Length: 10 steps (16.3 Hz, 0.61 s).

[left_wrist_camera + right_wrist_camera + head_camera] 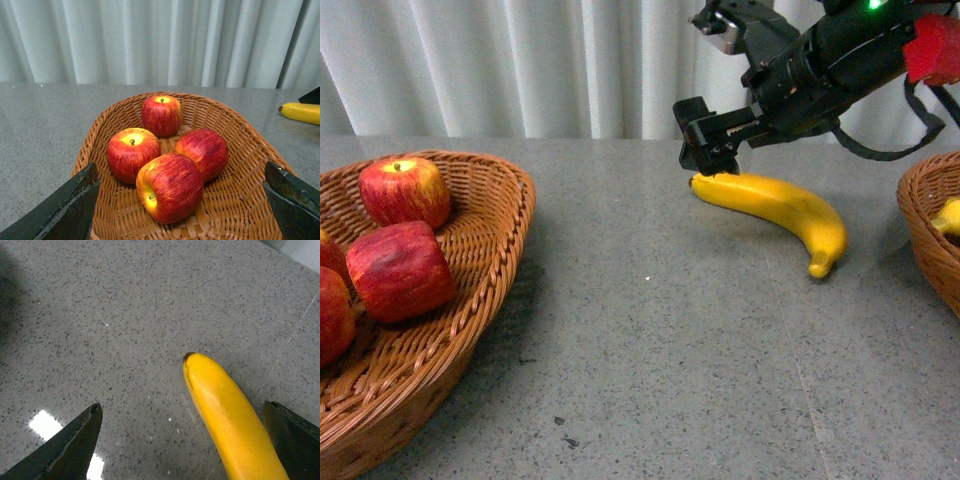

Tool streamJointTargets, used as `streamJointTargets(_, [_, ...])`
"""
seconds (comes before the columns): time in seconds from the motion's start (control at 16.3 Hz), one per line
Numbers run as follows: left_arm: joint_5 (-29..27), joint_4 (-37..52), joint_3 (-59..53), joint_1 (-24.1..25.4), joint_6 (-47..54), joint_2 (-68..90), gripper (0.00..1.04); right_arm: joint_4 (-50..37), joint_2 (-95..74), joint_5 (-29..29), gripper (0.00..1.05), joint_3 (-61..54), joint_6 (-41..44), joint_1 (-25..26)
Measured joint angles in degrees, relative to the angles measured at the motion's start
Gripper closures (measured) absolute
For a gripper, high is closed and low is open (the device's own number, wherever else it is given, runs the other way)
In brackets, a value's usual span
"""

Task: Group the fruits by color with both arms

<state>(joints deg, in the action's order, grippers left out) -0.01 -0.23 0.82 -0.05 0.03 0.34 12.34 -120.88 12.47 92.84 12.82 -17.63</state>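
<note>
The right end effector (pixel 710 160) hovers spread over the banana (pixel 782 208), at its ten-o'clock tip. Gripping nearer mid-length should balance it.

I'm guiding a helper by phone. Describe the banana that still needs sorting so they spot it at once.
On the grey table, look between the left basket of apples and the right basket. The banana lies there, under the right end effector. It alone rests on bare tabletop; the other banana sits inside the right basket.
</note>
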Motion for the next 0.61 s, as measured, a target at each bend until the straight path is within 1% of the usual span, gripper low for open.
streamJointTargets(0.31, [0.0,0.0,0.0,0.0,0.0,0.0,0.07,5.3,-7.7,-3.3,0.06,8.9,2.3,0.5])
streamJointTargets(0.61, [0.0,0.0,0.0,0.0,0.0,0.0,0.07,7.2,-11.2,-5.2,0.06,12.2,3.8,1.9])
